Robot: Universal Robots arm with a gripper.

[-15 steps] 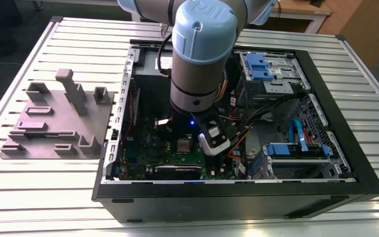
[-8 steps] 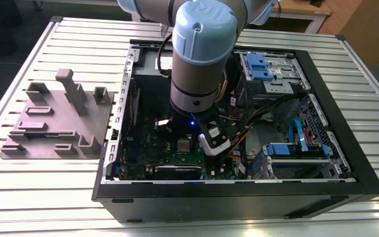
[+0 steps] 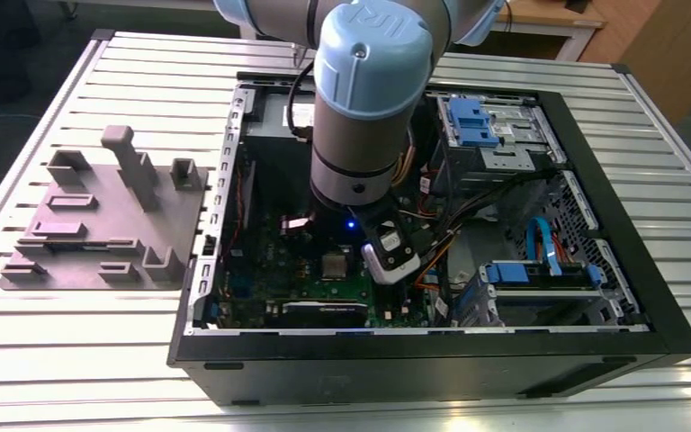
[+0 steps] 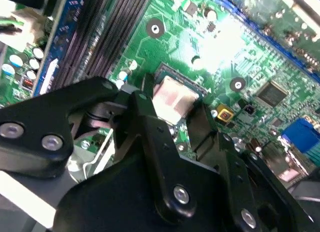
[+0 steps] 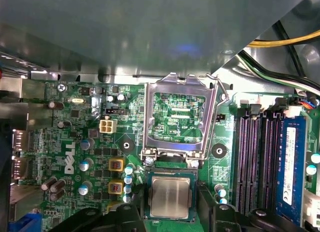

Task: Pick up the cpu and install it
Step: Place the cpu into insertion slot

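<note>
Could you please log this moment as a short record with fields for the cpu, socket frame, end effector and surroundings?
cpu: silvery square chip, lying flat in the socket on the motherboard
socket frame: hinged frame swung open, beside the chip
end effector: black fingers flank the chip on two sides; contact unclear
arm: reaching down into the open computer case
outside case: grey fixture block on the slatted table

At the exterior view's upper centre, the arm [image 3: 363,99] is pale blue and grey. The computer case [image 3: 442,360] is black; drive brackets [image 3: 480,117] inside are blue. The motherboard [image 5: 75,142] is green with black slots [image 5: 255,162]. The cpu [image 5: 171,197] is silvery-grey, the gripper [image 4: 172,123] black.
</note>
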